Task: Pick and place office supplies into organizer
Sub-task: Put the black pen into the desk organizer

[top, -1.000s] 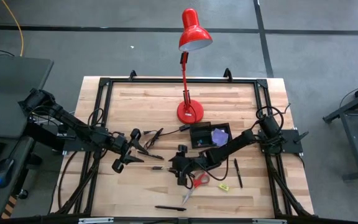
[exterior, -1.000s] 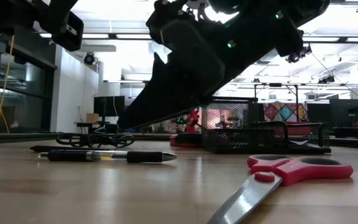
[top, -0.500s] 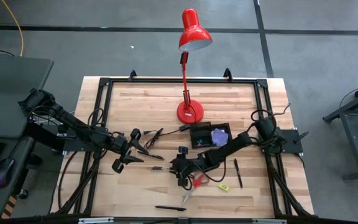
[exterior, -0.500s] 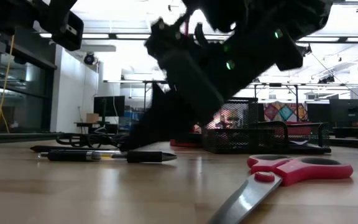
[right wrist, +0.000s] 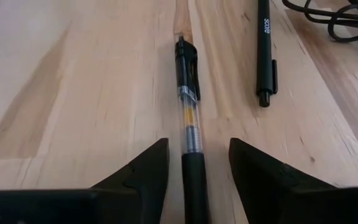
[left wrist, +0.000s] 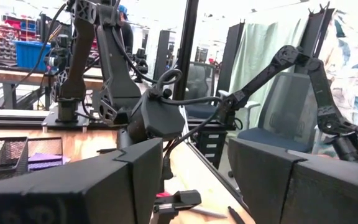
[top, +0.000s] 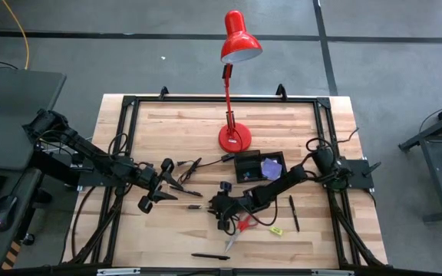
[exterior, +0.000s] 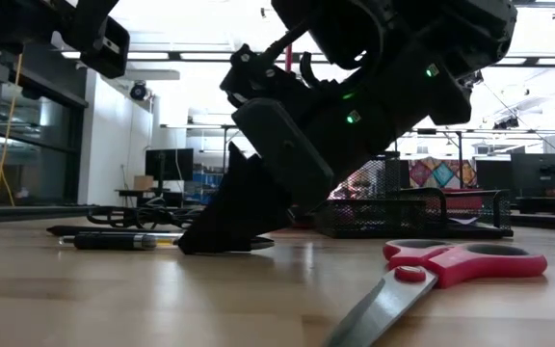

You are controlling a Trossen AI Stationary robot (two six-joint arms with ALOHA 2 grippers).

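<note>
Black fingers of the right gripper (right wrist: pixel 194 165) stand apart on either side of a clear-barrelled pen (right wrist: pixel 187 99), tips at the wood, nothing clamped yet; the straddle suits a pinch across the barrel near its grip end. In the low view the gripper (exterior: pixel 222 236) meets the table over that pen (exterior: pixel 114 241), so the placement looks deliberate, a pick about to be made.

A second pen (right wrist: pixel 265 50) lies parallel, just beside, towards 1 o'clock in the wrist view, clear of the fingers.

Scissors (top: pixel 240 228) lie at 5 o'clock of the gripper (top: pixel 219 205), near it, untouched. A yellow-green piece (top: pixel 275 230) and another pen (top: pixel 293 212) lie farther right; one more pen (top: pixel 209 257) rests near the front edge.

The organizer (top: pixel 258 166) sits at 1 o'clock, already holding a purple pad (top: pixel 272 165).

The left gripper (top: pixel 162 190) waits at 9 o'clock, open and empty, clear of the working arm.
</note>
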